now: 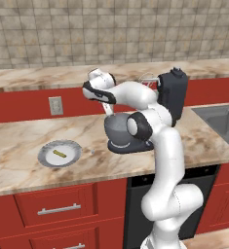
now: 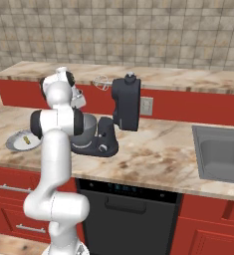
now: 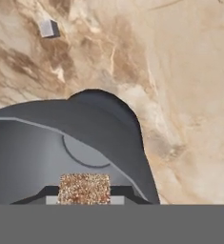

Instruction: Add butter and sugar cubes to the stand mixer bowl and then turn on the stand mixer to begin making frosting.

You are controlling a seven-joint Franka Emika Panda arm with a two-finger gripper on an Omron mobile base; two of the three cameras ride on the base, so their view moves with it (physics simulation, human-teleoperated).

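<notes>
Fingers [image 3: 84,200] pinching sugar cube [image 3: 84,188], above bowl [image 3: 32,157]

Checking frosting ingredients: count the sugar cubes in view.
2: one speckled cube pinched in the gripper above the stand mixer bowl, one pale cube lying on the counter. More may be hidden.

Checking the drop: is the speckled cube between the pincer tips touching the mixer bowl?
Apart. In the hand view the cube sits clamped in the pincer, above the bowl's open interior.
</notes>
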